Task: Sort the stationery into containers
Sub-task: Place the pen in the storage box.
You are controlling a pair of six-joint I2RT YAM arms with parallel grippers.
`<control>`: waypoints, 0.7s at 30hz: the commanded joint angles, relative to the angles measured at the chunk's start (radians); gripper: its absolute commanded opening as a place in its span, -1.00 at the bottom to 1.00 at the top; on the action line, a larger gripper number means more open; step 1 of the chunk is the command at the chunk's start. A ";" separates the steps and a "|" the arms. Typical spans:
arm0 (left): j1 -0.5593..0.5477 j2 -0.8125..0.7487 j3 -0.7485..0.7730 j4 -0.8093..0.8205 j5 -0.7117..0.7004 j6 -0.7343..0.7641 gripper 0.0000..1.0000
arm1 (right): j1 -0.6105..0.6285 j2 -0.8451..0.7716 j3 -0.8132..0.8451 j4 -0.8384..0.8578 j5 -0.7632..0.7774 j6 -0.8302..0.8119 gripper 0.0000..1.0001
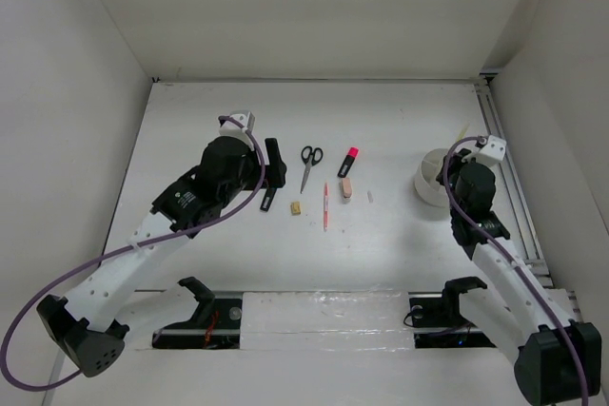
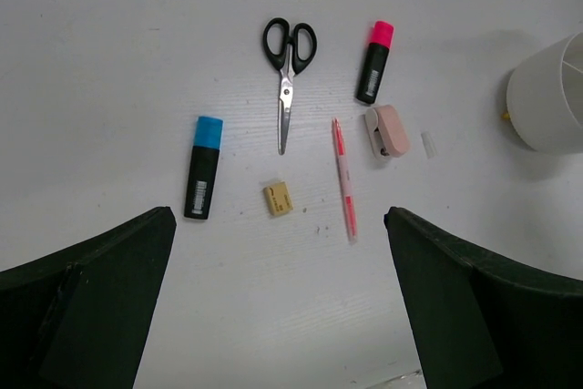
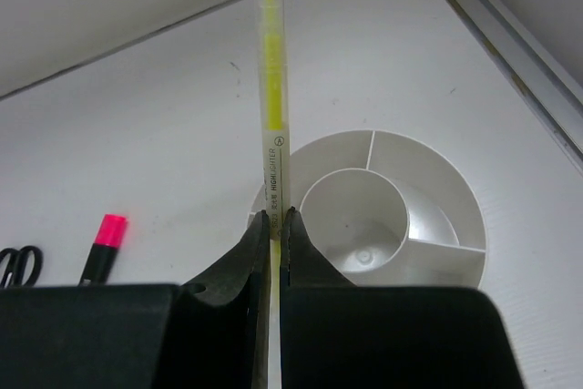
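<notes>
Left gripper [image 1: 274, 176]: jaws spread wide, nothing held, over the table [image 2: 109, 43]. Beyond it, nearest first, all lying flat: tan eraser [image 2: 278, 199], blue-capped marker [image 2: 203, 168], thin red pen [image 2: 344, 179], pink stapler [image 2: 389, 131], scissors [image 2: 287, 70], pink-capped marker [image 2: 373, 63]. Right gripper [image 3: 273, 218]: fingers pinching the pale yellow stick [image 3: 271, 88], held upright at the near rim of the divided white tub [image 3: 428, 166], far right. Contact with the rim: cannot tell.

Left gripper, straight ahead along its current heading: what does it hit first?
Likely the tan eraser, centred ahead of the open left gripper; the scissors lie beyond it. Depth is unclear, so it might touch the table first.
</notes>
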 commanded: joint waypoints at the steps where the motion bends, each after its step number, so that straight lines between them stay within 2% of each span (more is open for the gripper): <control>1: 0.006 -0.024 -0.007 0.031 0.009 0.011 1.00 | -0.005 0.000 0.006 0.004 0.055 0.029 -1.00; 21: 0.006 -0.015 -0.007 0.031 0.009 0.011 1.00 | -0.005 0.173 0.057 -0.025 0.120 0.009 -1.00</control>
